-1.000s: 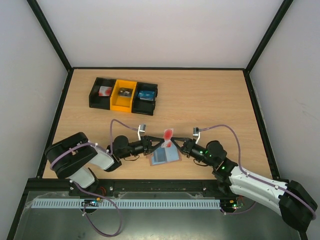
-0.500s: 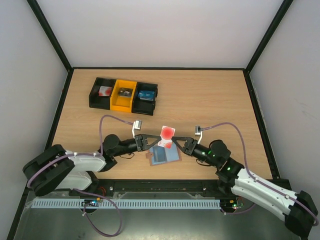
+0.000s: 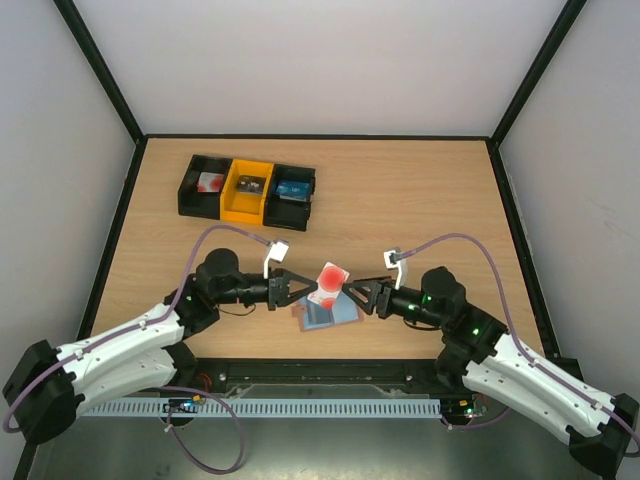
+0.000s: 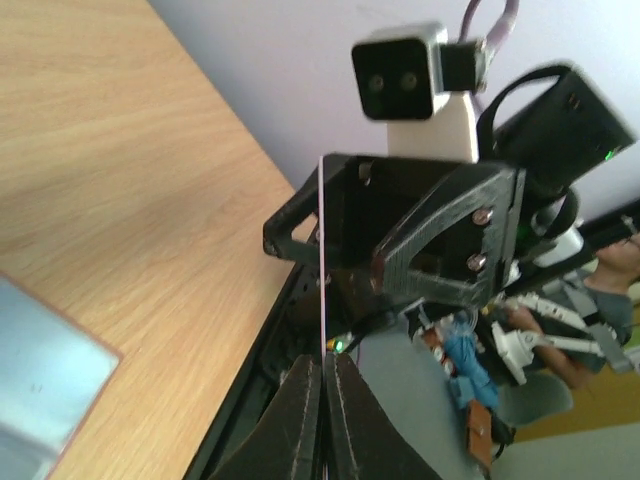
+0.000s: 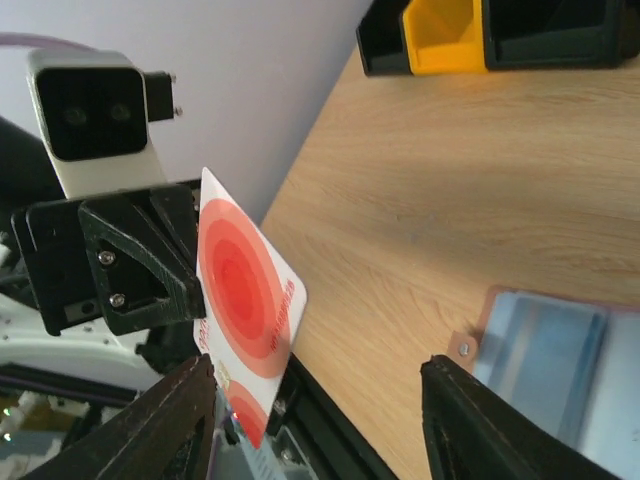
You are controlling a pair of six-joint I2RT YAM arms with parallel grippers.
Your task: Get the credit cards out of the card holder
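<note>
No legible text anywhere, credit card (image 5: 240, 290) shows red rings and small red lettering

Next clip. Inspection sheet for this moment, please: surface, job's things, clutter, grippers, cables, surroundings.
Surface: wooden table, no spills or marks seen.
Job's things: card holder lies open and flat near the front edge, between the arms. One red-and-white credit card is out of it, held above it. Whether more cards remain inside cannot be told.
Clutter: row of bins, black, yellow, black, at the far left, with small items inside.
Grippers: left gripper shut on the card; right gripper open, close to the card.
Cables: purple cables loop over each arm, away from the card.
Surroundings: white walls with a black frame; a person and assorted things beyond the table.
</note>
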